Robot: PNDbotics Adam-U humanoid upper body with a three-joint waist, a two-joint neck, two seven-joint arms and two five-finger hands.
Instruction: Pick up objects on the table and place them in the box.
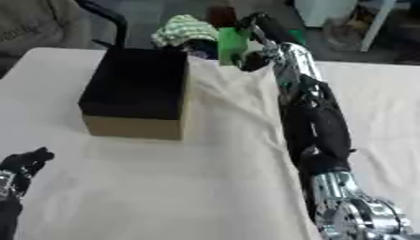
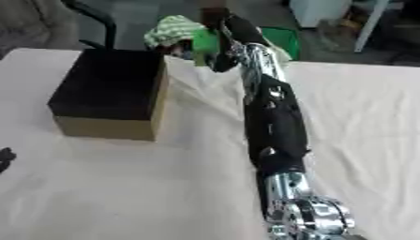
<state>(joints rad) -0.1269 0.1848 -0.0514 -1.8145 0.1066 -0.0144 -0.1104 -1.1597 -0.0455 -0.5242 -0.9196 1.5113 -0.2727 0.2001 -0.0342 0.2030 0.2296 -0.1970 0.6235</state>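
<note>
A cardboard box [image 1: 131, 127] with a black inside stands at the left middle of the white-clothed table. My right arm stretches far across the table to its back edge. There my right hand [image 1: 256, 27] is curled round a bright green object [image 1: 232, 43], held upright just right of the box's far corner. My left hand [image 1: 25, 161] rests low at the left edge, fingers relaxed and holding nothing. Part of the green object is hidden by the fingers.
A green-and-white striped bundle [image 1: 184, 29] lies just beyond the box at the table's far edge. Another green thing [image 2: 283, 40] sits behind the right hand. The white cloth [image 1: 189, 187] is creased. A black chair frame [image 1: 111, 21] stands behind the table.
</note>
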